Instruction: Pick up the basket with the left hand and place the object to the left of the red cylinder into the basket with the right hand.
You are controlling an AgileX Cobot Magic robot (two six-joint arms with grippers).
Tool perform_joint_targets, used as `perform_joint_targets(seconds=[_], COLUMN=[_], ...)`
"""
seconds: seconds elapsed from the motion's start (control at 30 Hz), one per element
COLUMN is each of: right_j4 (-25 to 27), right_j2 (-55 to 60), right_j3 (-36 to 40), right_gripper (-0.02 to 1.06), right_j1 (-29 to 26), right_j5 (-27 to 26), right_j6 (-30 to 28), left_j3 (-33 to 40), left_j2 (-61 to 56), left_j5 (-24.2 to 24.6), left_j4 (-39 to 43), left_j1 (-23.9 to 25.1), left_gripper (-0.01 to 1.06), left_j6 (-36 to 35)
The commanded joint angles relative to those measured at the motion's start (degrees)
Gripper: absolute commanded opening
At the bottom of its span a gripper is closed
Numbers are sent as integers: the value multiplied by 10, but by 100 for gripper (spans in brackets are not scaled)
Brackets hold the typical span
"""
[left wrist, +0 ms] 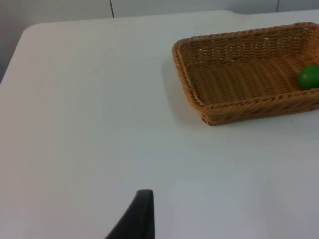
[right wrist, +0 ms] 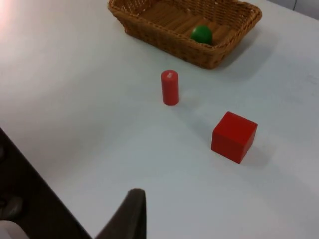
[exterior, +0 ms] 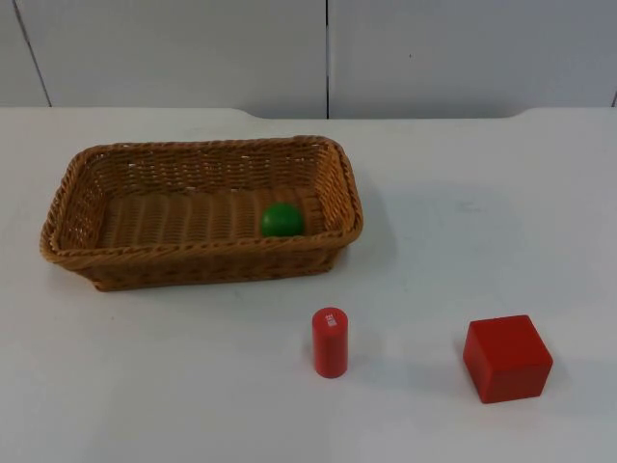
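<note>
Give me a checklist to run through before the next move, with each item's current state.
1. Woven wicker basket rests flat on the white table, not lifted: ok.
2. Green ball lies inside the basket, near its right end: ok.
3. Red cylinder stands upright, apart from the basket: ok.
4. Red cube sits right of the cylinder, untouched: ok.
5. Object on the table left of the cylinder to pick: none but the basket, not ok.
6. Left tool and right tool open or shut: cannot tell.
</note>
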Motion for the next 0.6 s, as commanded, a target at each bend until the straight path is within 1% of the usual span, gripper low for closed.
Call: perform_joint_targets(seconds=[0.0,0.43,0.5,0.57], right_j4=[5,5,5,5], right_j2=[-1,-1,-1,-1], right_j3=[6,6,6,6], right_gripper=[105,105,105,105], right_j1=[-2,-2,-2,-2], right_j5=[-17,-17,-17,-17], right_j6=[-5,-6,-6,-6], left_j3=[2,2,2,2], left_j2=[-2,-2,-2,-2], left_j5=[1,1,1,1], left_j4=[2,2,2,2], left_j1=[-4,-5,-5,-5], left_gripper=[101,101,105,105], left_j6=[-5,-5,-5,-5])
